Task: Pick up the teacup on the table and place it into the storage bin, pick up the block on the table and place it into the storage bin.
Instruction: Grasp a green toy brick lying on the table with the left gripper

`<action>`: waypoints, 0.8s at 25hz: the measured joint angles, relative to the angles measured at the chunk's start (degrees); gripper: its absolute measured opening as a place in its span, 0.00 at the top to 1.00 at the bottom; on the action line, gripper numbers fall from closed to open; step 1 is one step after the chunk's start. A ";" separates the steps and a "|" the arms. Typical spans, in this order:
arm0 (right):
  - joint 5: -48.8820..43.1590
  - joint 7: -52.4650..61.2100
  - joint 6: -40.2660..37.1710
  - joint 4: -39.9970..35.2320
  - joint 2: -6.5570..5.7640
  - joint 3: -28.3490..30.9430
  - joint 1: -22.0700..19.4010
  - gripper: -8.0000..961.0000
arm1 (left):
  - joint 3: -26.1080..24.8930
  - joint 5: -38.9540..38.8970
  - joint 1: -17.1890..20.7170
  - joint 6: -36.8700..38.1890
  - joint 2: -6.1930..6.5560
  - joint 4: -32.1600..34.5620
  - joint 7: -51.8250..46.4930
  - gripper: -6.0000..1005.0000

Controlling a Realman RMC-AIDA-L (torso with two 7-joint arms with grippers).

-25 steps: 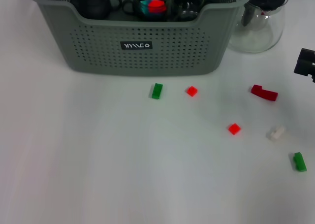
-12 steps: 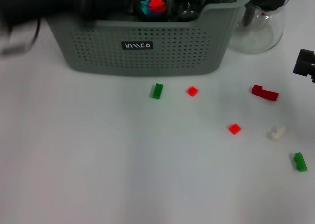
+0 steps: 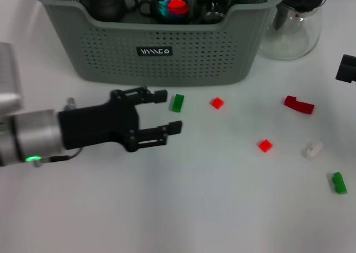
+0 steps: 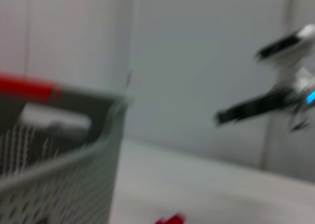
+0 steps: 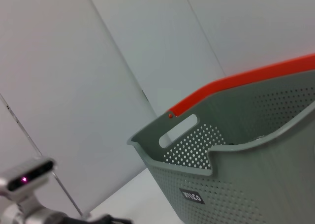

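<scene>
Left gripper [image 3: 169, 112] is moving well above the table in front of the bin [image 3: 167, 47], fingers spread wide and holding nothing, right beside a green block [image 3: 177, 103]. The dark teacup [image 3: 107, 4] is inside the bin. Right gripper [image 3: 346, 69] is parked off past the bin's right end; can't tell its fingers.

A plain white table [image 3: 167, 208] fills the foreground; pale grey panelled walls [image 5: 74, 86] stand behind it.
</scene>
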 joint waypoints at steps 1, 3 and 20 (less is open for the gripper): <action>-0.01 0.20 0.02 0.00 -0.01 -0.03 0.03 0.46 | 0.48 0.22 -0.67 -2.49 0.00 -1.85 0.50 0.28; -0.06 0.49 0.05 0.01 -0.06 -0.03 0.03 0.46 | 1.98 0.21 -2.59 -9.82 0.00 -6.30 2.42 0.28; -0.13 1.78 0.07 0.01 -0.07 -0.14 0.00 0.46 | 2.76 -6.00 -11.91 -34.91 -0.21 -20.20 10.18 0.31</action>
